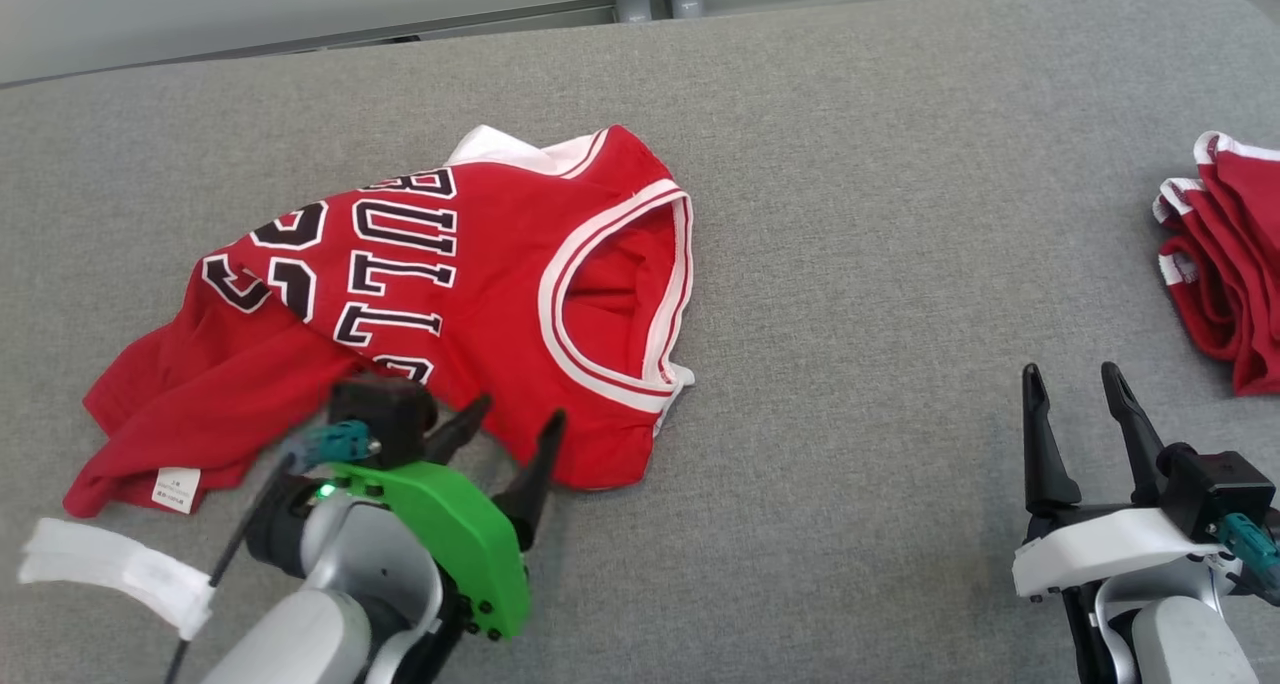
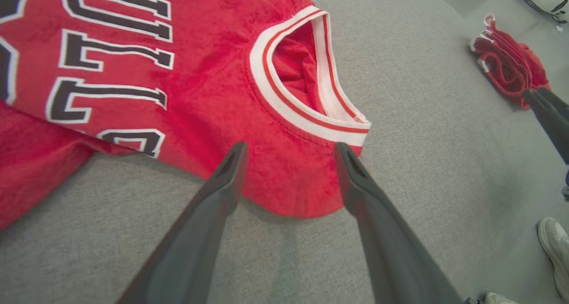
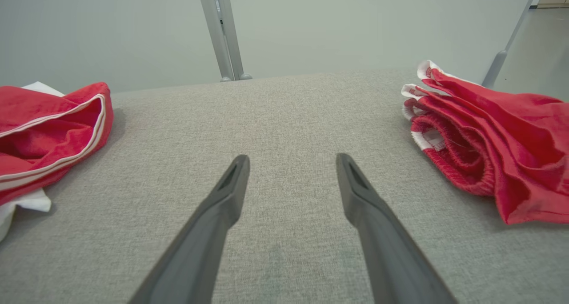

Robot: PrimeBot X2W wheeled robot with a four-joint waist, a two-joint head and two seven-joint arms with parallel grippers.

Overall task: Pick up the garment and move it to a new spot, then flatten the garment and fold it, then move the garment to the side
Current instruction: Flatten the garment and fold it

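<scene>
Left tool gapes wide and empty over the crumpled red jersey with white-trimmed neckline, black lettering.

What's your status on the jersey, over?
Left gripper jaws open, empty, at near edge of jersey. Right gripper jaws open, idle. Jersey crumpled on table, unfolded. Second red garment far right, clear.

free: table middle | obstacles: jersey left, folded red garment right
</scene>
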